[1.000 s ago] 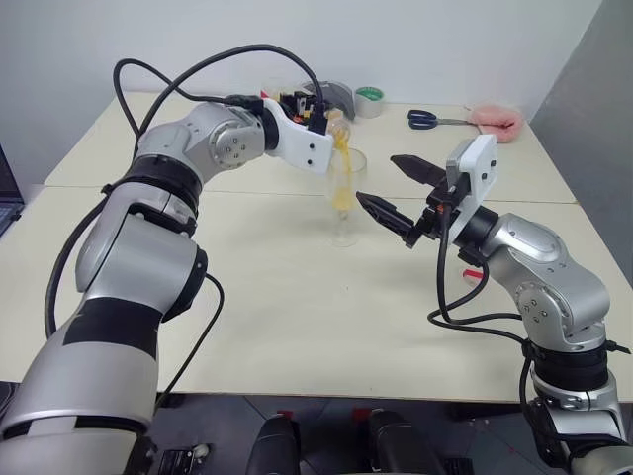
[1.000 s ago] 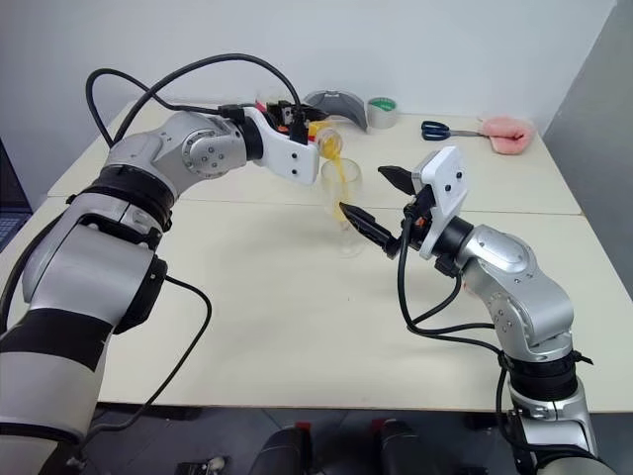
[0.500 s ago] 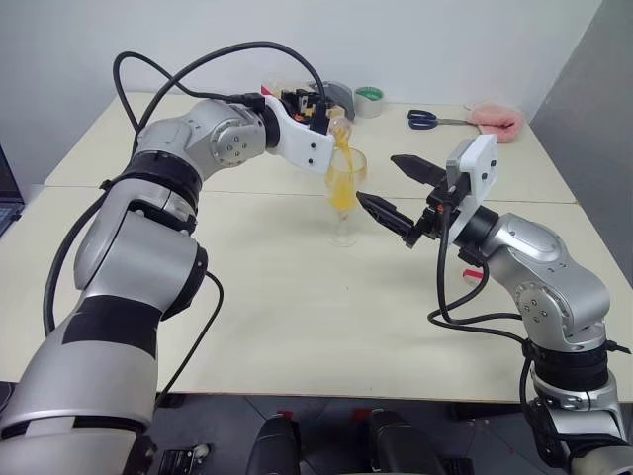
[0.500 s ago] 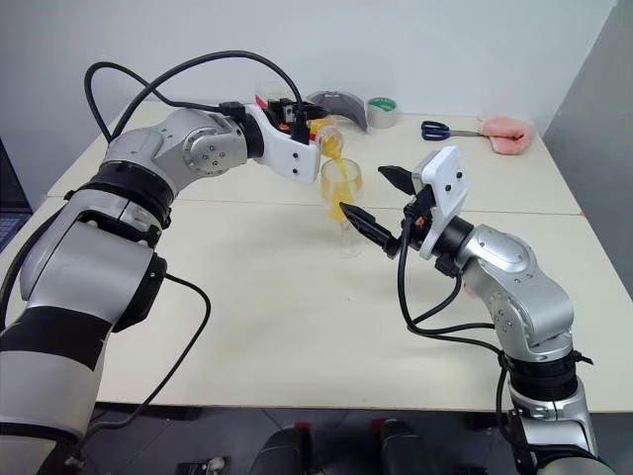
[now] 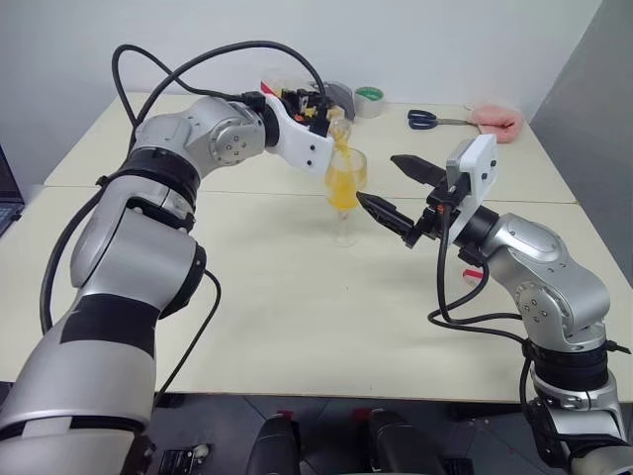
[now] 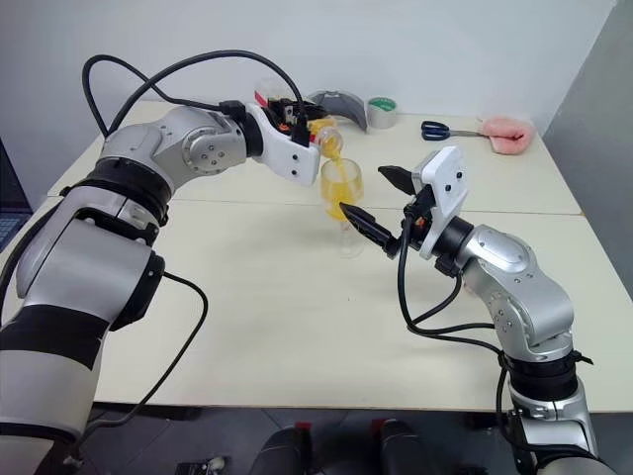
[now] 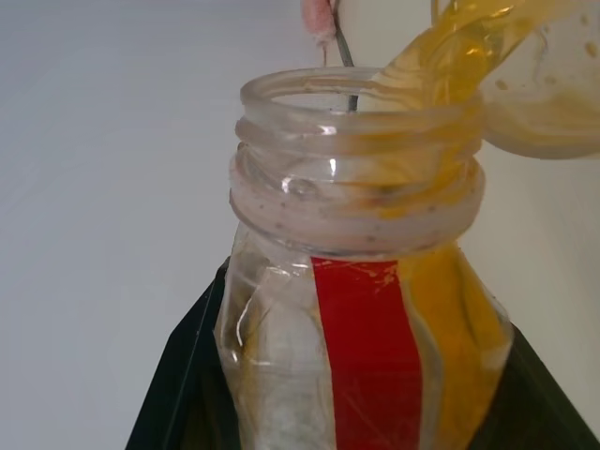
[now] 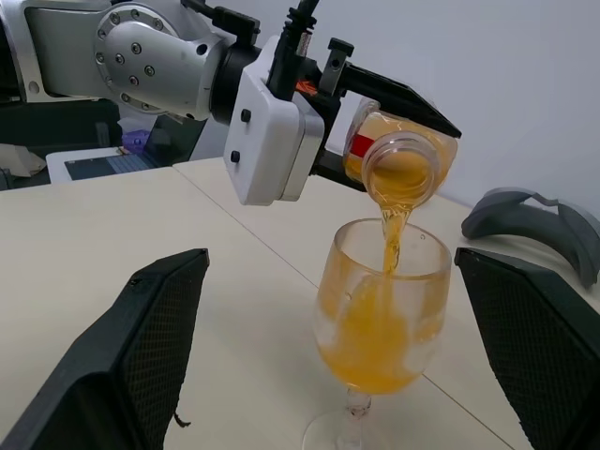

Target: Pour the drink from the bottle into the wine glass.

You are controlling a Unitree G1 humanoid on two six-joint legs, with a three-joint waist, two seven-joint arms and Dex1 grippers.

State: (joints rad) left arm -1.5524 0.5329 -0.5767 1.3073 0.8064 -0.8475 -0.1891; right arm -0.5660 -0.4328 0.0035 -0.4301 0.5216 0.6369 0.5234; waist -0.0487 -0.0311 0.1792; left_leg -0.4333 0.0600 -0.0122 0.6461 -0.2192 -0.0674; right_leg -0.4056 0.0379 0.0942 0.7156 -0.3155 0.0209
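Observation:
My left gripper (image 5: pixel 327 120) is shut on the bottle (image 8: pixel 401 156), a clear bottle with a red stripe, tipped mouth-down over the wine glass (image 5: pixel 345 194). The orange drink (image 8: pixel 390 236) runs in a thin stream from the bottle's open mouth into the bowl, which is well over half full. The glass stands upright on the table (image 5: pixel 297 297). In the left wrist view the bottle (image 7: pixel 366 328) sits between the two black fingers, with some drink left inside. My right gripper (image 5: pixel 377 179) is open just right of the glass, its fingers (image 8: pixel 141 347) spread wide and not touching it.
At the table's far edge lie a roll of tape (image 5: pixel 369 100), a grey curved object (image 5: pixel 337 95), blue-handled scissors (image 5: pixel 427 120) and a pink cloth-like thing (image 5: pixel 497 120). A seam crosses the table behind the glass. The near half of the table is bare.
The drink in the glass has risen from a low pool to well over half the bowl. Both arms have stayed where they were.

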